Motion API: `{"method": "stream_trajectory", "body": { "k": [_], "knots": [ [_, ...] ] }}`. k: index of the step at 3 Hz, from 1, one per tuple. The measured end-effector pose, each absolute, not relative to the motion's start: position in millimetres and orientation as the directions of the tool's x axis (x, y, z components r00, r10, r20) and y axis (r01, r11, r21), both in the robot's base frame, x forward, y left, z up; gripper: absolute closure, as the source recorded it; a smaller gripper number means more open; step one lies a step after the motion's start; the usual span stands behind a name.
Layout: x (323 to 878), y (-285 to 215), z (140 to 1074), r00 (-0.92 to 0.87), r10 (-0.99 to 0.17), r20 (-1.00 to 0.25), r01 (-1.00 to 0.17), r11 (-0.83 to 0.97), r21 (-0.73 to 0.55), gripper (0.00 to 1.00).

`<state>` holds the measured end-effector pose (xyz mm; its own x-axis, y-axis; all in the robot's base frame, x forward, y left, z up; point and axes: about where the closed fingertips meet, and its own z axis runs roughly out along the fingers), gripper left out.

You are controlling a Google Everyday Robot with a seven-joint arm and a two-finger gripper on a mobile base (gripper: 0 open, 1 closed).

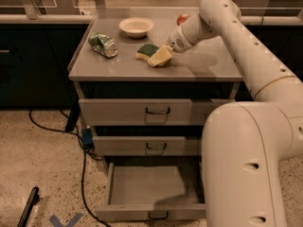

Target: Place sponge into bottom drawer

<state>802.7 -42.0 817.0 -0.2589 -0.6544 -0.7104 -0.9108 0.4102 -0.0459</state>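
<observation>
The sponge (147,50), dark green on top with pale yellow foam below, lies on the grey cabinet top (203,65) near its middle. My gripper (161,56) reaches in from the right and sits low on the cabinet top, right against the sponge's right side. The bottom drawer (147,186) is pulled out and open below, its inside bare, with its front and dark pull handle (158,215) facing the camera. My arm's large white body hides the drawer's right part.
A crushed green can (104,44) lies at the left of the cabinet top. A white bowl (136,26) stands at the back, and a red object (182,18) behind my wrist. The top drawer (158,111) and middle drawer (156,146) are shut. Cables (85,141) hang at the cabinet's left.
</observation>
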Motion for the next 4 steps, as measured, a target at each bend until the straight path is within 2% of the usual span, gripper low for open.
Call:
{"method": "stream_trajectory", "body": {
  "k": [2, 4],
  "knots": [
    [802.6, -42.0, 823.4, -0.259, -0.654, -0.71, -0.911, 0.41, -0.046, 1.0],
    [740.8, -94.8, 859.9, -0.303, -0.577, -0.758, -0.883, 0.469, -0.004, 1.0]
  ]
}}
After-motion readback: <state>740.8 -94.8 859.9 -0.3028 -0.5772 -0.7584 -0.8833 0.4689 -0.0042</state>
